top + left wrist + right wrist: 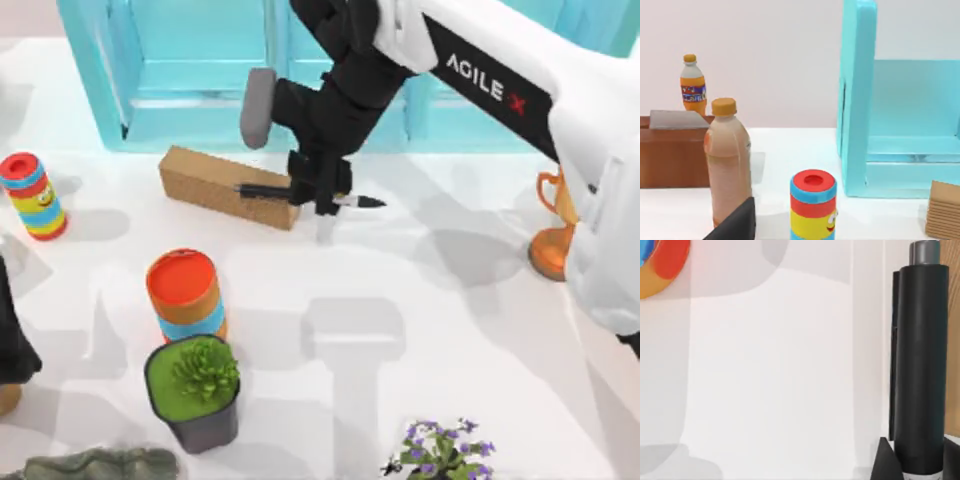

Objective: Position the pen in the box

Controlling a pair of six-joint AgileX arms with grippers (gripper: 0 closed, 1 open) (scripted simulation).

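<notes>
The right hand (pixel 322 190) is clenched on the pen (pixel 300 194) at mid-length, its long axis running parallel to the box (pixel 200 90), which lies just beyond it.

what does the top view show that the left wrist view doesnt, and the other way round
Top view alone: the right gripper closed on the pen, held level beside the tan block, plus an orange can, a potted succulent, a trophy and purple flowers.

Left wrist view alone: two orange-capped bottles and a brown box.

Shared: the turquoise box, the striped red, blue and yellow can and the block's corner.
</notes>
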